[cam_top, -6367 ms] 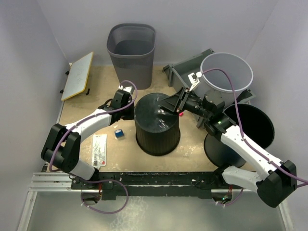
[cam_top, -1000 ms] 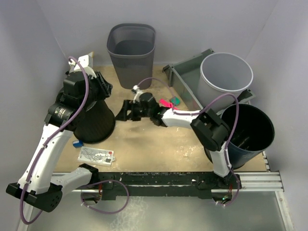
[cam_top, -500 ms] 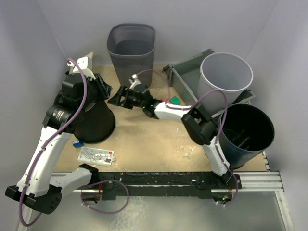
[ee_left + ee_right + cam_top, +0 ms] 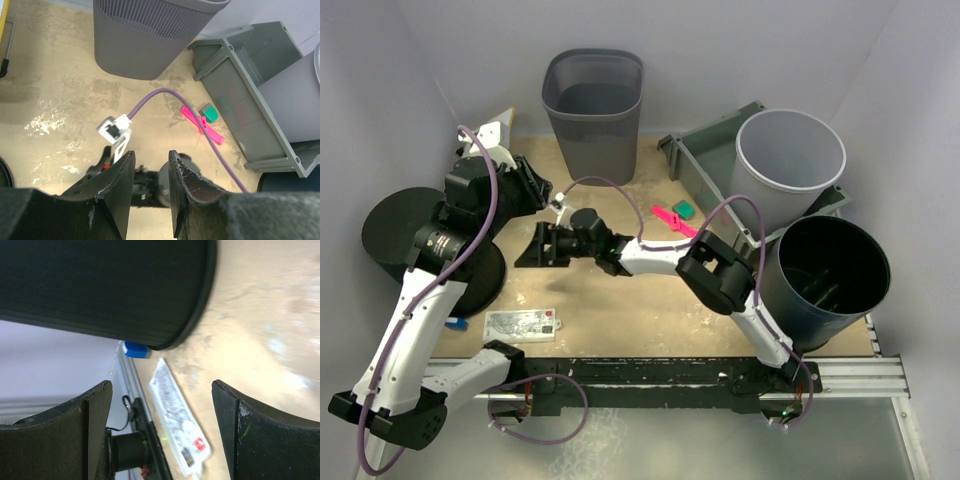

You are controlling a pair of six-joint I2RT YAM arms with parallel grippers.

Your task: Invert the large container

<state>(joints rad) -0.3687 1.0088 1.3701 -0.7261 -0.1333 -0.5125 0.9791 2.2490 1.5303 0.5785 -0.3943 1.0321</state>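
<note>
The large container (image 4: 415, 240) is upside down at the left edge of the counter. Its base is turned up and its rim is flat on the counter, so I judge it settled that way. My left gripper (image 4: 150, 162) is close by it, fingers (image 4: 117, 185) drawn nearly together with a slim gap showing. Whether they pinch the wall, I cannot tell. My right gripper (image 4: 161, 390) is spread wide, holding nothing, low over the counter and aimed at the ribbed black side.

Risks now: this close to the left edge, one slip sends the container off the counter. The blue block (image 4: 136, 349) is tucked right at the rim (nasty spot). Slide onto it and the container rocks instead of sitting flat. The card (image 4: 523, 322) lies just beyond, by the near edge. My right arm's cable (image 4: 165, 92) loops across the middle. The pink clip (image 4: 202, 127), green block (image 4: 210, 113), ribbed grey bin (image 4: 150, 35) at the far edge and second black bucket (image 4: 830, 270) at the right edge are all well apart.
</note>
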